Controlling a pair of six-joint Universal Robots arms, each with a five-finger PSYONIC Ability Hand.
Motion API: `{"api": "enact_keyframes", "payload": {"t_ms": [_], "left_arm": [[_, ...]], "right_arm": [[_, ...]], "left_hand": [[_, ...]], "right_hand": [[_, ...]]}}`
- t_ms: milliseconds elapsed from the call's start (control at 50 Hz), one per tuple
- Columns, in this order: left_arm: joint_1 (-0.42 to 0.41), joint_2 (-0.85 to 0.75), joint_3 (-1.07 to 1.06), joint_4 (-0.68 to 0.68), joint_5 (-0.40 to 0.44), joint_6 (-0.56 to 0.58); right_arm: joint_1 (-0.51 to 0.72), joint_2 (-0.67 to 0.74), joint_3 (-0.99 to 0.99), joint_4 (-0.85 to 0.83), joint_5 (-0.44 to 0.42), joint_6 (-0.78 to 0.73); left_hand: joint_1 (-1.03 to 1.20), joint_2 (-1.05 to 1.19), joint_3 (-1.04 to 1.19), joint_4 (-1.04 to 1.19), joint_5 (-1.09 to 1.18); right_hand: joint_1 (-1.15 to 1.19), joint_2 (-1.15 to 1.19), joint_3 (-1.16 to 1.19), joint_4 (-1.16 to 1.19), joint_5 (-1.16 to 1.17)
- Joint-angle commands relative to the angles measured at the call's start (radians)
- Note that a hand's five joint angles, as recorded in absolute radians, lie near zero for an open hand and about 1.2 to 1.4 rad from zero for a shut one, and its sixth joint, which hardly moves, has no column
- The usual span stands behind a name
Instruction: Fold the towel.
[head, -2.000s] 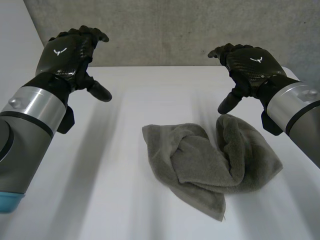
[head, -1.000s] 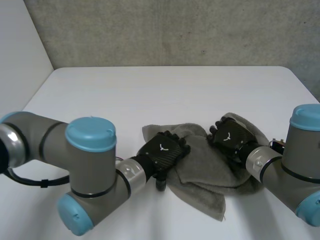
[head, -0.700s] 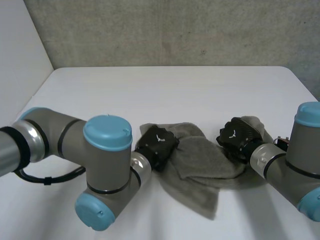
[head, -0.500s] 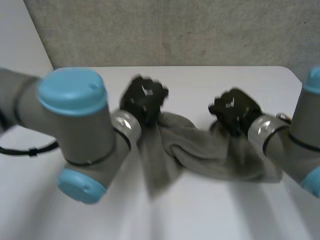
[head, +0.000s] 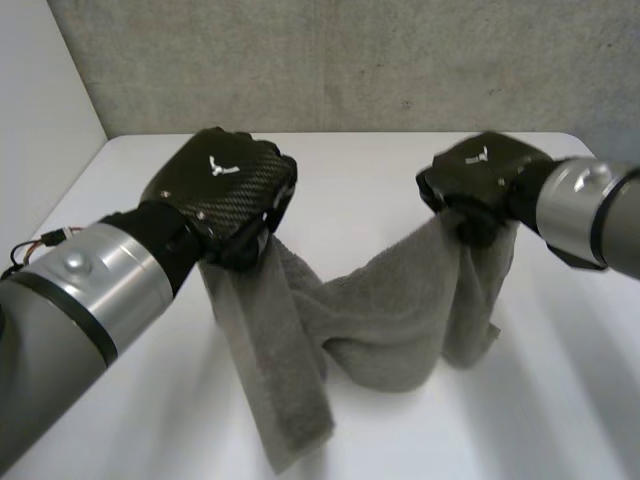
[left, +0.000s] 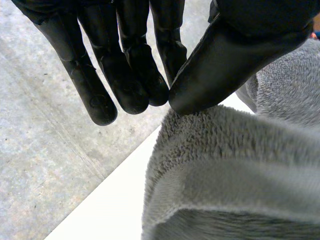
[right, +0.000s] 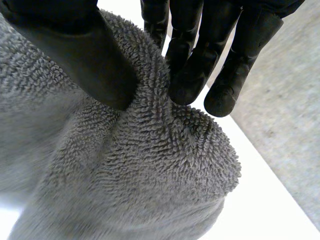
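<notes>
A grey towel (head: 375, 310) hangs above the white table (head: 360, 165), strung between my two hands and sagging in the middle. My left hand (head: 228, 190) holds its left part, with a long end drooping below. In the left wrist view the thumb (left: 225, 60) presses the towel (left: 235, 170) against the fingers. My right hand (head: 478, 180) grips the towel's right part, a shorter end hanging under it. The right wrist view shows the thumb (right: 80, 55) and fingers (right: 190, 75) pinching a fold of the towel (right: 130, 170).
A grey concrete wall (head: 350, 60) stands behind the table's far edge. A pale wall (head: 40, 120) runs along the left side of the table.
Both hands came down onto the crumpled towel, closed on it and lifted it off the table. It now hangs stretched between them.
</notes>
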Motion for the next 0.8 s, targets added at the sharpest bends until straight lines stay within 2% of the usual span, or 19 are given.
{"api": "enact_keyframes", "payload": {"t_ms": [20,60,80,100,120,140,160,180,240,280,360,400,420,460,520,580,620,720,800], "left_arm": [[0.101,-0.145,0.094,0.05,-0.007,-0.066],[0.127,-0.295,0.181,0.081,-0.021,-0.064],[0.127,-0.296,0.181,0.081,-0.021,-0.064],[0.136,-0.369,0.233,0.081,-0.03,-0.063],[0.145,-0.434,0.282,0.074,-0.044,-0.06],[0.145,-0.434,0.282,0.073,-0.044,-0.059],[0.157,-0.492,0.317,0.061,-0.065,-0.058],[0.177,-0.538,0.342,0.043,-0.089,-0.059],[0.202,-0.562,0.352,0.011,-0.126,-0.07],[0.205,-0.557,0.339,0.003,-0.133,-0.072],[0.207,-0.52,0.286,0.001,-0.128,-0.069],[0.211,-0.454,0.229,0.012,-0.125,-0.063],[0.211,-0.454,0.229,0.012,-0.125,-0.063],[0.213,-0.404,0.177,0.026,-0.122,-0.061],[0.208,-0.382,0.143,0.035,-0.119,-0.059],[0.197,-0.31,0.069,0.057,-0.084,-0.058],[0.185,-0.24,-0.01,0.078,-0.007,-0.056],[0.141,-0.181,-0.098,0.103,0.086,-0.053],[0.105,-0.184,-0.124,0.132,0.094,-0.053]], "right_arm": [[0.057,0.253,-0.257,-0.143,0.031,0.086],[0.085,0.398,-0.377,-0.225,0.071,0.086],[0.085,0.399,-0.377,-0.225,0.071,0.086],[0.085,0.47,-0.431,-0.269,0.114,0.086],[0.089,0.538,-0.48,-0.308,0.166,0.084],[0.089,0.539,-0.48,-0.308,0.166,0.084],[0.096,0.589,-0.509,-0.334,0.221,0.078],[0.1,0.621,-0.531,-0.352,0.271,0.071],[0.109,0.611,-0.511,-0.352,0.332,0.066],[0.111,0.577,-0.473,-0.349,0.333,0.075],[0.102,0.459,-0.331,-0.366,0.307,0.1],[0.091,0.335,-0.173,-0.388,0.26,0.109],[0.091,0.335,-0.172,-0.388,0.26,0.109],[0.071,0.22,-0.028,-0.406,0.191,0.109],[0.057,0.172,0.037,-0.406,0.158,0.109],[0.031,0.1,0.144,-0.4,0.109,0.101],[0.016,0.075,0.223,-0.391,0.073,0.095],[-0.007,0.088,0.288,-0.392,0.073,0.054],[-0.039,0.121,0.325,-0.409,0.076,-0.006]], "left_hand": [[0.069,0.066,0.074,0.045,0.073],[0.069,0.066,0.074,0.045,0.073],[0.069,0.066,0.074,0.045,0.073],[0.008,0.006,0.013,-0.016,0.013],[-0.257,-0.259,-0.252,-0.281,-0.252],[-0.26,-0.262,-0.255,-0.284,-0.255],[-0.556,-0.559,-0.551,-0.58,-0.552],[-0.707,-0.71,-0.702,-0.732,-0.703],[-0.828,-0.831,-0.823,-0.853,-0.824],[-0.919,-0.922,-0.914,-0.944,-0.915],[-0.973,-0.975,-0.968,-0.997,-0.968],[-0.973,-0.975,-0.968,-0.997,-0.968],[-0.973,-0.975,-0.968,-0.997,-0.968],[-0.97,-0.973,-0.965,-0.994,-0.966],[-0.964,-0.967,-0.959,-0.988,-0.96],[-0.958,-0.961,-0.953,-0.983,-0.954],[-0.958,-0.961,-0.953,-0.983,-0.954],[-0.961,-0.964,-0.956,-0.986,-0.957],[-0.961,-0.964,-0.956,-0.986,-0.957]], "right_hand": [[0.109,0.144,0.073,0.064,0.105],[0.109,0.144,0.073,0.064,0.105],[0.109,0.144,0.073,0.064,0.105],[-0.102,-0.067,-0.138,-0.147,-0.107],[-0.639,-0.604,-0.675,-0.684,-0.643],[-0.644,-0.61,-0.68,-0.69,-0.649],[-1.112,-1.078,-1.149,-1.158,-1.117],[-1.112,-1.078,-1.149,-1.158,-1.117],[-1.112,-1.078,-1.149,-1.158,-1.117],[-1.112,-1.078,-1.149,-1.158,-1.117],[-1.112,-1.078,-1.149,-1.158,-1.117],[-1.112,-1.078,-1.149,-1.158,-1.117],[-1.112,-1.078,-1.149,-1.158,-1.117],[-1.112,-1.078,-1.149,-1.158,-1.117],[-1.112,-1.078,-1.149,-1.158,-1.117],[-1.112,-1.078,-1.149,-1.158,-1.117],[-1.112,-1.078,-1.149,-1.158,-1.117],[-1.112,-1.078,-1.149,-1.158,-1.117],[-1.105,-1.071,-1.141,-1.151,-1.11]]}}
